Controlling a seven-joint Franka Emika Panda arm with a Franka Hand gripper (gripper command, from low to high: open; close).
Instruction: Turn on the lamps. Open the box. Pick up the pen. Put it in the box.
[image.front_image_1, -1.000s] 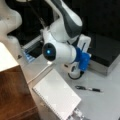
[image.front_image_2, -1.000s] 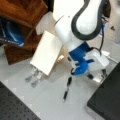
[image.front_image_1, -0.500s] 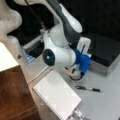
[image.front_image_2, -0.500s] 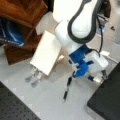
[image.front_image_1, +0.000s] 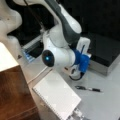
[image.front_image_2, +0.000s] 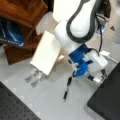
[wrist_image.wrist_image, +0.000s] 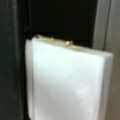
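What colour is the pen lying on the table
The pen is black with a silvery-white middle band, clearest in a front view.

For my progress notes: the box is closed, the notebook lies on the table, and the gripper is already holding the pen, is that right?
Not quite: the pen lies free on the table, apart from the gripper, as both front views show. The box is closed and the notebook lies on the table, as you said.

the arm's blue-and-white end effector (image.front_image_1: 81, 65) hangs low at the closed box (image.front_image_1: 105, 53), by its front edge. the pen (image.front_image_1: 88, 88) lies on the grey desk (image.front_image_1: 100, 105), just right of a white spiral-bound notebook (image.front_image_1: 56, 96).
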